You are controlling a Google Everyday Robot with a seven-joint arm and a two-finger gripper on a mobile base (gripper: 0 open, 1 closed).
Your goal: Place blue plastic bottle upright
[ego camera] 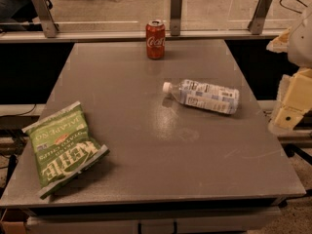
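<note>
The blue plastic bottle (204,96) lies on its side on the grey table (146,145), right of centre. It is clear, with a pale blue-and-white label, and its white cap points left. My gripper (288,112) shows as cream-coloured parts at the right edge of the camera view, just past the table's right side. It is to the right of the bottle's base and apart from it, holding nothing that I can see.
A red Coca-Cola can (155,39) stands upright at the table's far edge. A green Kettle chips bag (62,149) lies at the front left. A glass railing with metal posts (175,11) runs behind the table.
</note>
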